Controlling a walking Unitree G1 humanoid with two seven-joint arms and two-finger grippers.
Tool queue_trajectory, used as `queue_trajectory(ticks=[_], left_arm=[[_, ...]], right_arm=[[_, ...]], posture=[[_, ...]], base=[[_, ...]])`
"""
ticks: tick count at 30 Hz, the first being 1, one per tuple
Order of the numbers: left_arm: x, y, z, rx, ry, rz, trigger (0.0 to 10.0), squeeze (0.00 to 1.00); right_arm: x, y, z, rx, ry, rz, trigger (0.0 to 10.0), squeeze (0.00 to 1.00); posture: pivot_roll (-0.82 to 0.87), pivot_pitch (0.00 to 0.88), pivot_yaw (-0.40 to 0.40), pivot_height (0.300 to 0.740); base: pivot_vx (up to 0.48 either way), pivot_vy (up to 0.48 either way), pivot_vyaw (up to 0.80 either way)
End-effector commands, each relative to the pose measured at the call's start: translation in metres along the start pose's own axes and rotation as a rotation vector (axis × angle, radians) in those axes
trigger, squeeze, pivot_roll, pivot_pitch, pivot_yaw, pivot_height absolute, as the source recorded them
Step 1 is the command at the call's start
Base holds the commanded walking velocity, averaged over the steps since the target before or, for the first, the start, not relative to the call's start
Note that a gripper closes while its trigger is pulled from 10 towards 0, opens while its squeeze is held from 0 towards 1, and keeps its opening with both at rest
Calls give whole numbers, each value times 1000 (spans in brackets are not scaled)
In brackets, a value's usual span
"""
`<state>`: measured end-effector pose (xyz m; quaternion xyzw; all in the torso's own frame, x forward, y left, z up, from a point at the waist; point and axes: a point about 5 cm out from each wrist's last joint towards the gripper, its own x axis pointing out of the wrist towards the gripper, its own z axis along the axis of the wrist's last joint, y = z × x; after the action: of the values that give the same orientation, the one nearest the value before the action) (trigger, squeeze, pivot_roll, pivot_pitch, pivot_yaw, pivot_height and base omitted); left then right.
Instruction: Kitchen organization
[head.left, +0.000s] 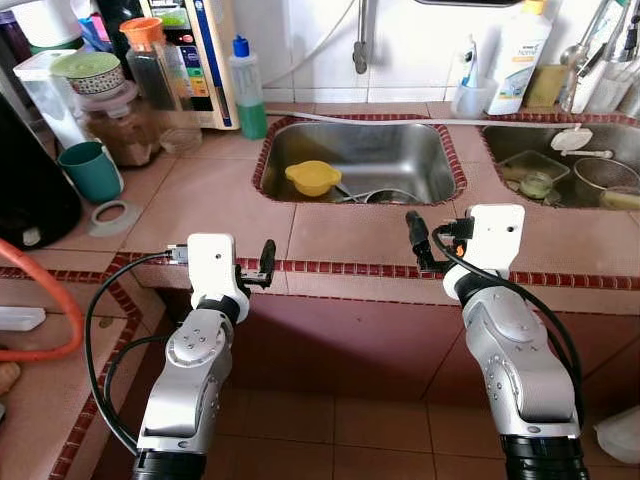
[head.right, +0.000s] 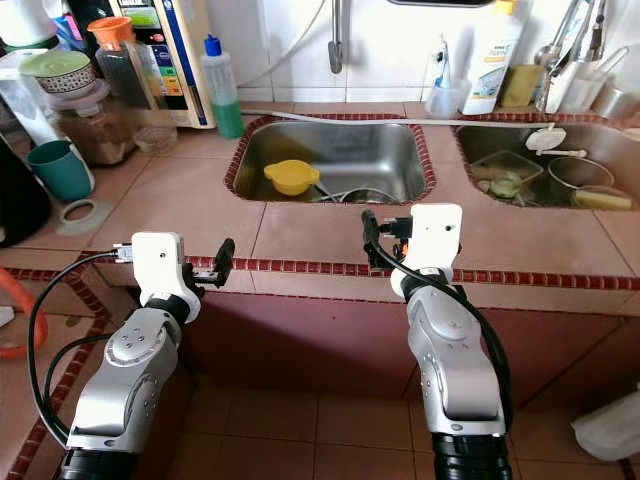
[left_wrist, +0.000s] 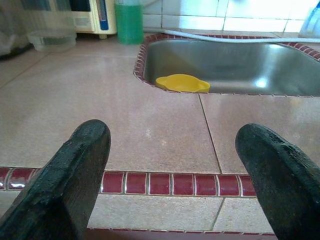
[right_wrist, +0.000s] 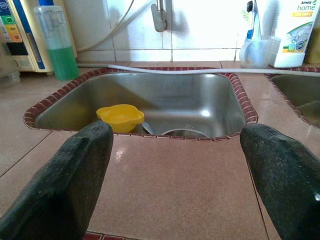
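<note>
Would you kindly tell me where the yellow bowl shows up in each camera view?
Left eye view: yellow bowl in the left sink, left side.
Right eye view: same spot.
Left wrist view: behind the sink's near rim.
Right wrist view: left of centre.
Shared landmark: green bottle.

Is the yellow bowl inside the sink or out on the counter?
Inside. The yellow bowl sits at the bottom of the left sink, below the tiled counter. Both end effectors hang open, short of it at the counter's front edge.

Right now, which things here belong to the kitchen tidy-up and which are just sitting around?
Likely for the job:
yellow bowl in the left sink
dishes in the right sink

Just about:
teal mug
green soap bottle
water purifier
</note>
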<state>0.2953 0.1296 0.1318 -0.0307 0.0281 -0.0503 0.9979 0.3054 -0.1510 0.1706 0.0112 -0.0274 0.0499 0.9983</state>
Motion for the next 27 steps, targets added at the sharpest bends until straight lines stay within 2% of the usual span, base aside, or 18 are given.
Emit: queue_trajectory(ticks=[1,7,27], left_arm=[[-1,1,-2,0,15,-6,10000,0],[-2,3,-4,4,24,-1,10000,0],[-3,4,-5,9,27,-7,10000,0]], right_arm=[[0,3,0,3,6,9,10000,0],[0,3,1,1,5,9,10000,0],[1,4,0,0,5,13,10000,0]], posture=[[-68,14,57,740],[-68,13,56,740],[-65,13,57,740]], base=[[0,0,0],[0,0,0],[0,-328,0]])
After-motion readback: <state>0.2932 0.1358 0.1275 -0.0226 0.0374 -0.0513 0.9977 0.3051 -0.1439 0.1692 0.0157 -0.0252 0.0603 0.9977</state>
